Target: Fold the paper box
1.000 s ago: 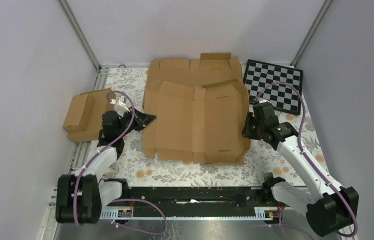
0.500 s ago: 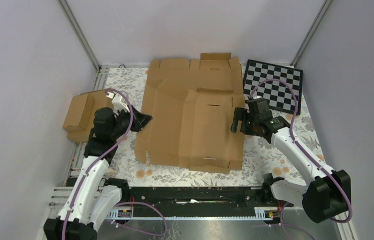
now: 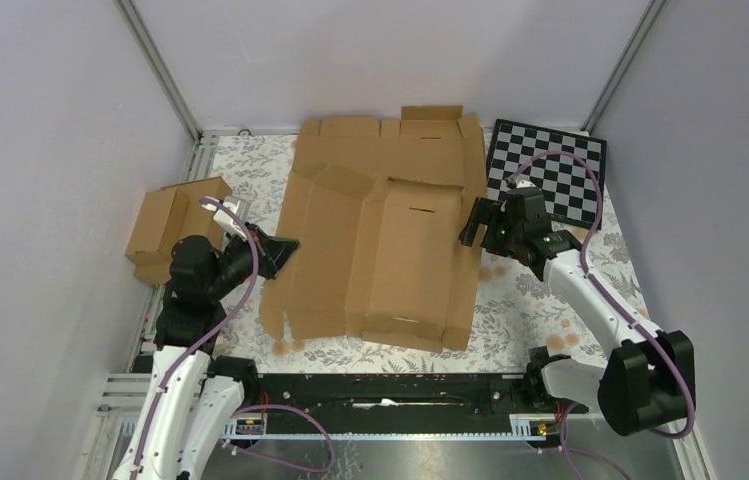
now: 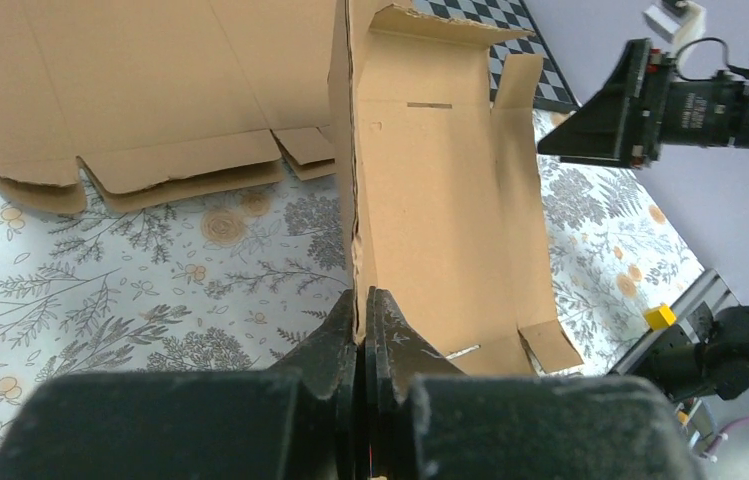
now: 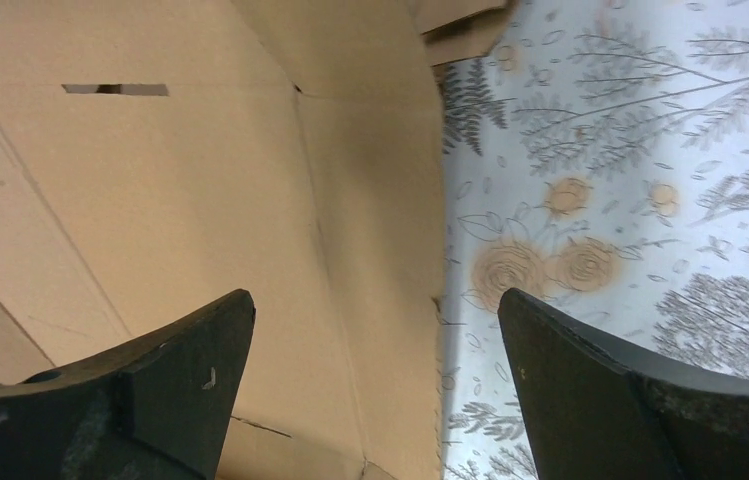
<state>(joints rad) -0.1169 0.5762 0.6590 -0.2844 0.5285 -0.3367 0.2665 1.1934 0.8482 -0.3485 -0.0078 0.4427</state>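
Note:
The paper box (image 3: pixel 390 265) is a brown cardboard blank with creased panels, lying partly raised on the floral cloth at the table's middle. My left gripper (image 3: pixel 288 246) is shut on its left edge, and the left wrist view shows the cardboard edge (image 4: pixel 355 230) pinched between the two fingers of the left gripper (image 4: pixel 361 300). My right gripper (image 3: pixel 469 222) is open just off the box's right edge. In the right wrist view the right gripper (image 5: pixel 375 305) straddles that edge of the paper box (image 5: pixel 200 200) without touching it.
A wider flat cardboard blank (image 3: pixel 390 150) lies behind the box and partly under it. Two joined small brown boxes (image 3: pixel 163 232) sit at the left edge. A checkerboard (image 3: pixel 550 170) lies at the back right. Grey walls close in three sides.
My right gripper has opened and let go of the box's right edge. The left arm has lifted the box's left edge, shifting the box a little left and nearer, and its panels now stand more folded.

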